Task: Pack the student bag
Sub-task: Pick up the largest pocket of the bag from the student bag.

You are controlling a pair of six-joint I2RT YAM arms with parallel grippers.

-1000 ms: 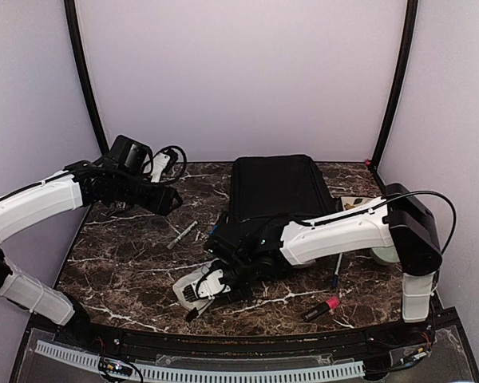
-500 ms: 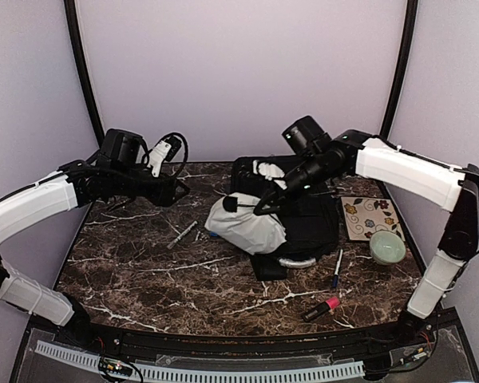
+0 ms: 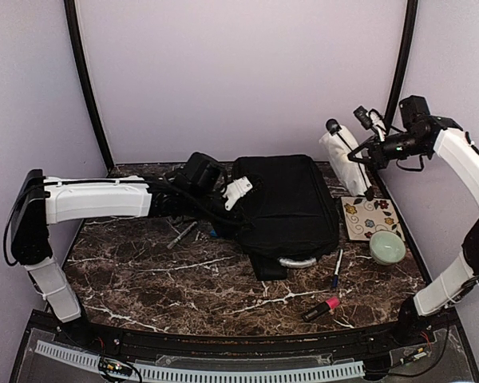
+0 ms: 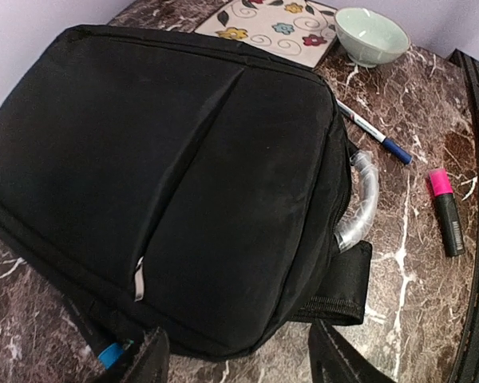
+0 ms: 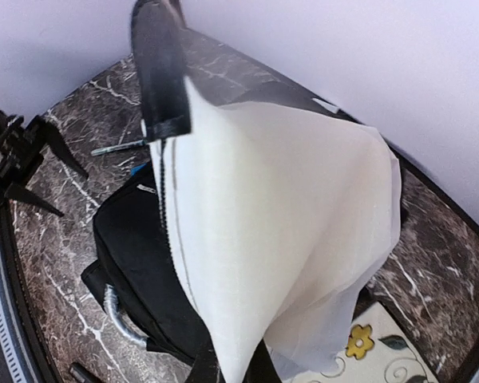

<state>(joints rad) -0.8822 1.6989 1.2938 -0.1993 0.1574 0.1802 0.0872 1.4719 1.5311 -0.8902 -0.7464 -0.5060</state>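
Observation:
The student bag (image 3: 286,203) is a large black backpack lying flat in the middle of the table; it fills the left wrist view (image 4: 184,175). Its light grey handle loop (image 4: 361,203) sticks out at the near side. My left gripper (image 3: 233,201) is open at the bag's left edge, its fingers (image 4: 153,361) standing either side of the bag's corner. My right gripper (image 3: 367,153) is raised at the far right, shut on a pale grey-white fabric pouch (image 3: 338,159) with a black zipper strip. The pouch (image 5: 279,231) hangs in the air to the right of the bag.
A floral card (image 3: 369,215) and a green bowl (image 3: 387,247) lie right of the bag. A blue-capped pen (image 3: 336,270) and a pink highlighter (image 3: 322,307) lie near the front right. A grey pen (image 3: 182,234) lies left of the bag. A blue item (image 4: 108,353) peeks from under the bag's edge.
My right arm has lifted the pouch from over the bag's front up to the far right. My left arm has swung right and down to the bag's left edge.

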